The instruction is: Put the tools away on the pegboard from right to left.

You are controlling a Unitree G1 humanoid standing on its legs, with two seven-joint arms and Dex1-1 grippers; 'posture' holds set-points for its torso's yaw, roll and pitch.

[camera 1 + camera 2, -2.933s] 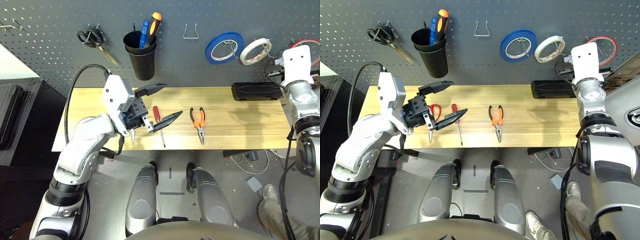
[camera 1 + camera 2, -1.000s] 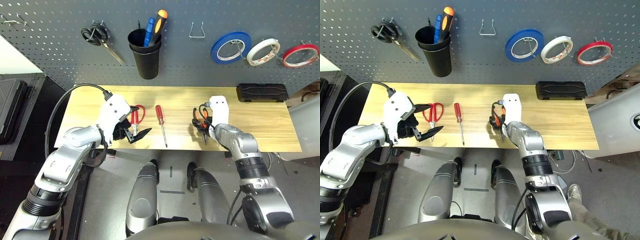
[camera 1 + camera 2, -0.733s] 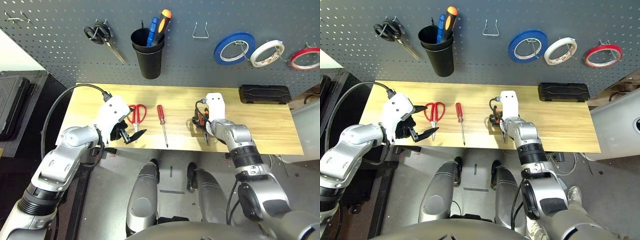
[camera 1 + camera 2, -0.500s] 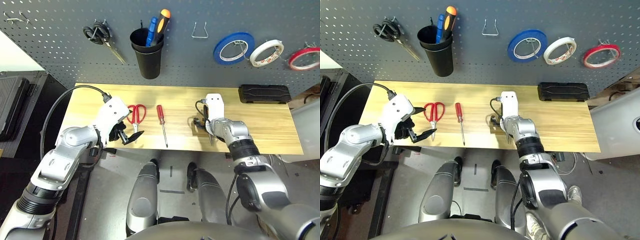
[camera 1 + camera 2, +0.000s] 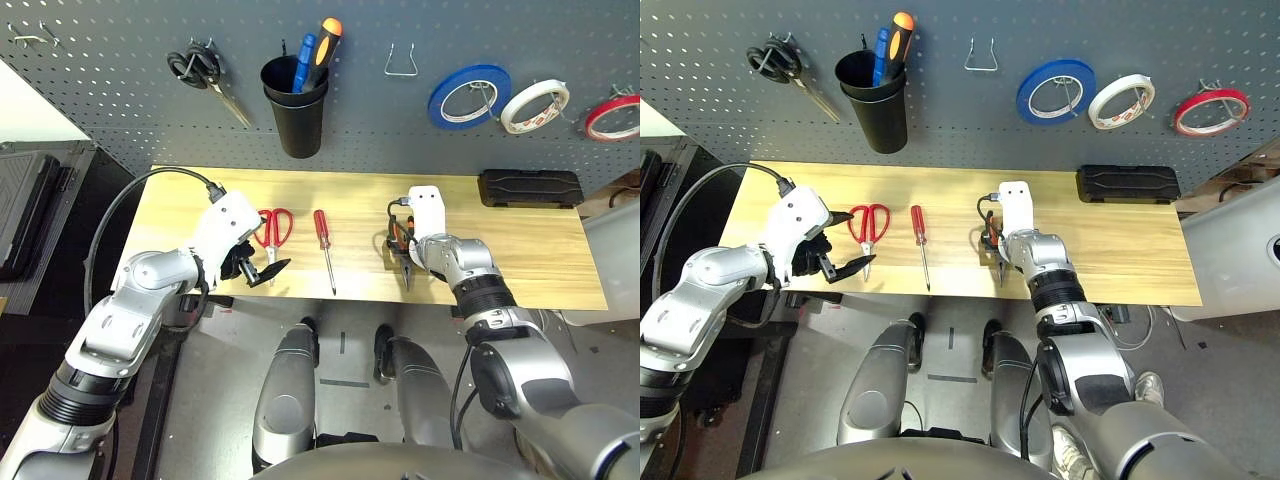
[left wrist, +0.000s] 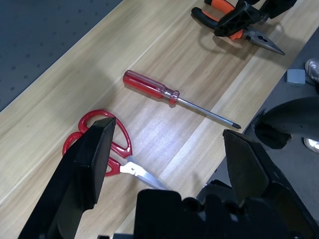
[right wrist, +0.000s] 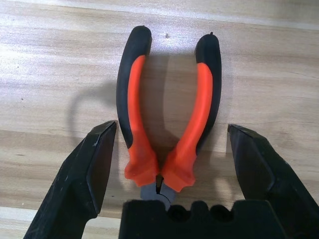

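The orange-and-black pliers (image 7: 169,114) lie flat on the wooden table (image 5: 520,250), handles toward the pegboard (image 5: 100,110). My right gripper (image 7: 172,130) is down over them, open, one finger on each side near the joint, touching neither handle. The red-handled screwdriver (image 5: 322,236) and the red-handled scissors (image 5: 271,228) lie further left. My left gripper (image 5: 258,270) hovers open and holds nothing, near the table's front edge just left of the scissors. The thin red tape ring (image 5: 613,117) hangs on the pegboard at the far right.
On the pegboard hang black-handled scissors (image 5: 200,75), a black cup (image 5: 296,110) holding blue and orange-handled tools, a bare wire hook (image 5: 402,62), a blue tape roll (image 5: 468,95) and a white one (image 5: 533,105). A black case (image 5: 527,187) lies at the table's back right.
My right arm came down from the red tape on the pegboard and settled astride the pliers. My left gripper drew back from over the screwdriver toward the front edge by the scissors.
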